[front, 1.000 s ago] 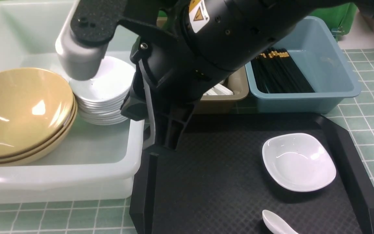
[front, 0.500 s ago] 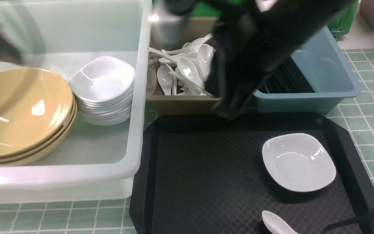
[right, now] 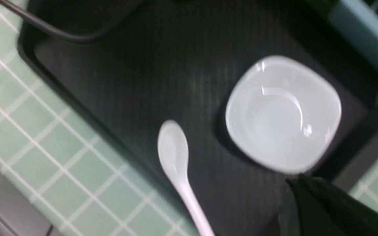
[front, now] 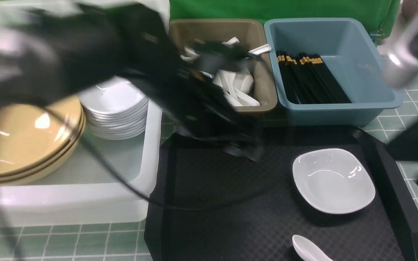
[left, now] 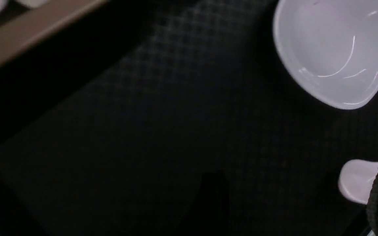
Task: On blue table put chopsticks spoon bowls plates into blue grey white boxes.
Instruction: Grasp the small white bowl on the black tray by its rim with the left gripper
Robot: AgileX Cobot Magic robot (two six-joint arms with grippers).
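Compared with one second ago, the right arm (front: 408, 54) is no longer covering the grey box (front: 267, 98); it is now standing blurred at the right edge of the front view. The left arm (front: 85, 54) is now reaching across the white box (front: 67, 203) toward the black tray (front: 230, 217), trailing a cable (front: 194, 207).

1. The left hand (front: 241, 150) is hovering over the far left part of the tray. Its jaws are wide open; with the motion blur and darkness, whether they are moving cannot be told.
2. The right hand (right: 310, 196) is staying closed and is gripping nothing, just beside the loose plate (front: 333, 180).
3. The loose plate is lying on the tray's right half; the loose spoon (front: 308, 249) is lying near it at the tray's near edge.
4. The bowls (front: 24, 137) and the stack of plates (front: 116, 108) are sitting side by side in the white box.
5. The pile of spoons (front: 236, 88) is lying in the grey box, and the chopsticks (front: 310, 78) in the blue box (front: 372, 72).
6. All boxes are standing on the blue table (front: 67, 235).
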